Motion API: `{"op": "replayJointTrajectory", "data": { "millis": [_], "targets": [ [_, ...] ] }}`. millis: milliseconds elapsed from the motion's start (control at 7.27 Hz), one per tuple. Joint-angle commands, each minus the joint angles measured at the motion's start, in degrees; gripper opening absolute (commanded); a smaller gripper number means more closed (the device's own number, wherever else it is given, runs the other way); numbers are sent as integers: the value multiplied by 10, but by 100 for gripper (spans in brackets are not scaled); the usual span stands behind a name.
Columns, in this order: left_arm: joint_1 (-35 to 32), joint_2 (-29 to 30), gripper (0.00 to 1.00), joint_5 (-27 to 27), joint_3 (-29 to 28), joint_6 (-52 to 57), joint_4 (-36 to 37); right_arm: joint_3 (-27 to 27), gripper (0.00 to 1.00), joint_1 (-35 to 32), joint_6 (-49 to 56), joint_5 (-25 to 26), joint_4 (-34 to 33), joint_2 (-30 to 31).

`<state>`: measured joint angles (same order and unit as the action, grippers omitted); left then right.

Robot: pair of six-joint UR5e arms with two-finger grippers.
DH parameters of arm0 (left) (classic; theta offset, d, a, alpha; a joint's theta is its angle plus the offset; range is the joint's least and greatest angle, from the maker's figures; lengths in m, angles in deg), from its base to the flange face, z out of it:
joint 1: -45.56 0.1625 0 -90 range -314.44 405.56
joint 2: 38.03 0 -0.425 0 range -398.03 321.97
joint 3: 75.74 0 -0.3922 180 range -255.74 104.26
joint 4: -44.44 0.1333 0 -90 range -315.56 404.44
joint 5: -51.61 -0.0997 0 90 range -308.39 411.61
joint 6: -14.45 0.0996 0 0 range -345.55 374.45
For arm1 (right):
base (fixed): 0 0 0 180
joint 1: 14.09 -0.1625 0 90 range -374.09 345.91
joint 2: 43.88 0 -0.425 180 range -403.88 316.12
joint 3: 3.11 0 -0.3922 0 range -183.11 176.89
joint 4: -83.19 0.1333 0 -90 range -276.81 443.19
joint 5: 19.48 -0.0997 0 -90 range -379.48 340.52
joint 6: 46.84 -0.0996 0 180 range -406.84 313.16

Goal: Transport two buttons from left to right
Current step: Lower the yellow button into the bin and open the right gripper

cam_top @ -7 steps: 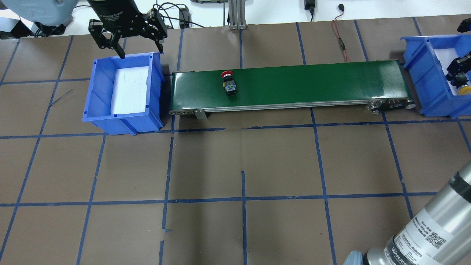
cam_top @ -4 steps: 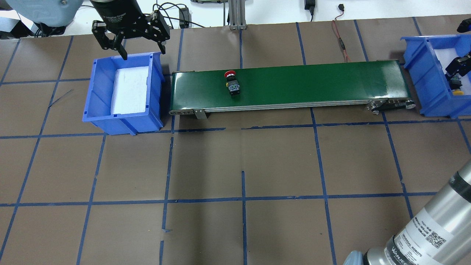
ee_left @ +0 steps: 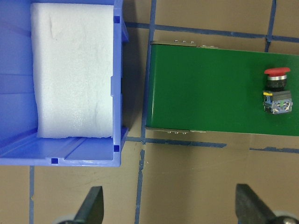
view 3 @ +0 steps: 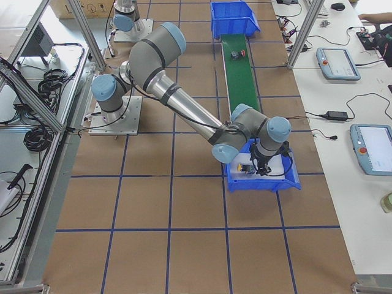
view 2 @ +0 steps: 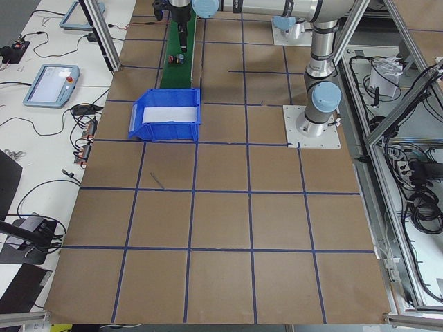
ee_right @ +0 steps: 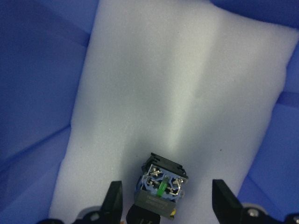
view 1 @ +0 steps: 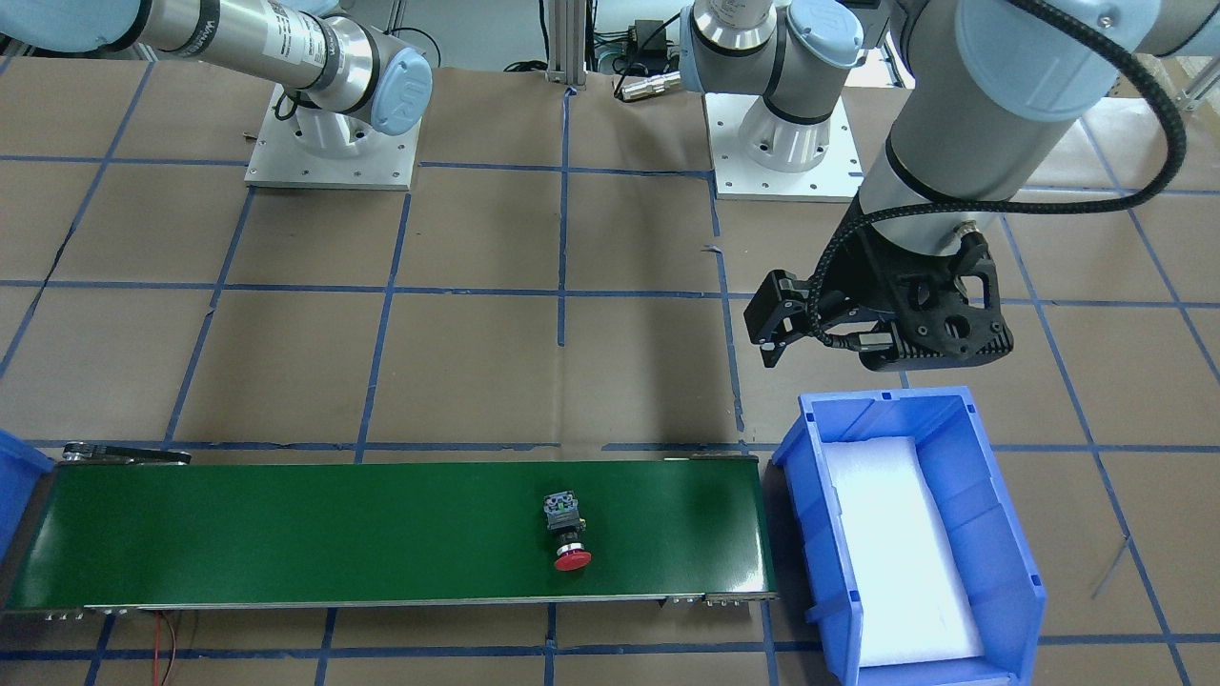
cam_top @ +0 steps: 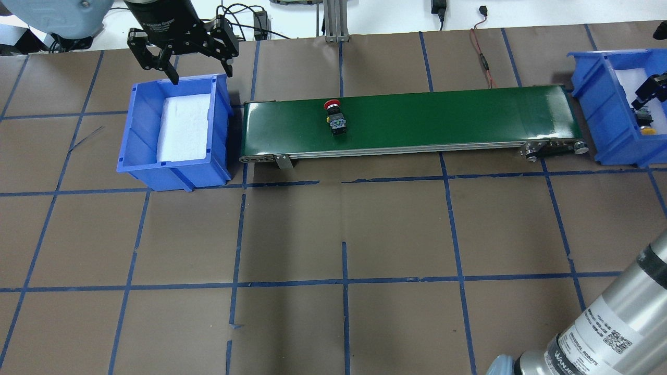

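The red button lies on its side on the green conveyor belt, left of its middle. It also shows in the front view and the left wrist view. The yellow button lies on white foam in the right blue bin. In the right wrist view this button sits between the spread fingers with a gap on each side. My right gripper is open just above it. My left gripper is open and empty above the far edge of the left blue bin.
The left bin holds only a white foam pad. The belt runs between the two bins. A metal post and cables lie beyond the belt. The right arm's forearm crosses the near right corner.
The red button has ridden the belt a little to the right. The right gripper has drawn back from the yellow button, which stays on the foam. The left gripper barely moved.
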<state>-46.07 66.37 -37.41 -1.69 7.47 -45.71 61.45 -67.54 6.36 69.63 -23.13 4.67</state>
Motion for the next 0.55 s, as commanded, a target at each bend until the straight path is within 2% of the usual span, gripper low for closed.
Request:
{"op": "replayJointTrajectory", "data": {
  "millis": [0,275,413],
  "targets": [
    [-1,0,100,0,0,2,0,-6,72,-4,0,-4,22,46],
    [1,0,100,1,0,2,1,-4,70,-29,-6,-6,27,81],
    [0,0,100,1,0,2,1,-2,69,-71,-13,-9,27,91]
  ]
}}
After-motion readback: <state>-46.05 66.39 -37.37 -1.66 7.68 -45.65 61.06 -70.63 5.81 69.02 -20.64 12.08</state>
